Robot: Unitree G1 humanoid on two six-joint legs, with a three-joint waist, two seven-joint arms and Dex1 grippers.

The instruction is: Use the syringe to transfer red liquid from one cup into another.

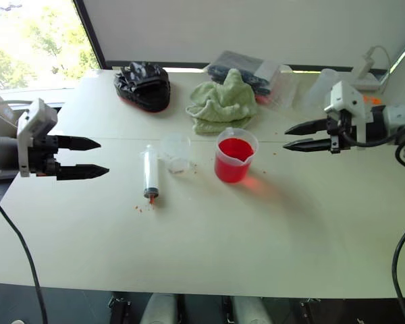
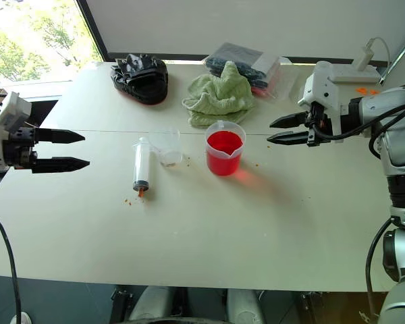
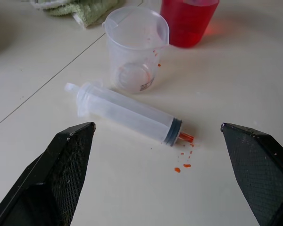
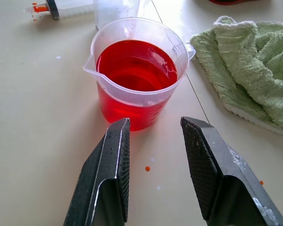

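Observation:
The syringe [image 1: 150, 177] lies flat on the white table [image 1: 256, 236], its orange-red tip toward the front edge and a few red drops by it. Just right of it stands the small clear cup [image 1: 177, 154], holding no liquid. Right of that is the spouted beaker [image 1: 235, 156], about half full of red liquid [image 4: 137, 66]. My left gripper [image 1: 102, 156] hovers left of the syringe, open wide, with the syringe [image 3: 127, 113] lying ahead between its fingers. My right gripper [image 1: 286, 137] hovers right of the beaker [image 4: 139, 80], pointing at it, open with nothing between its fingers.
A green towel [image 1: 221, 101] lies bunched behind the cups. At the back sit a black padded mitt and a clear plastic bag with dark contents [image 1: 253, 71]. A white power strip [image 2: 354, 71] rests at the back right. The table's front half is bare.

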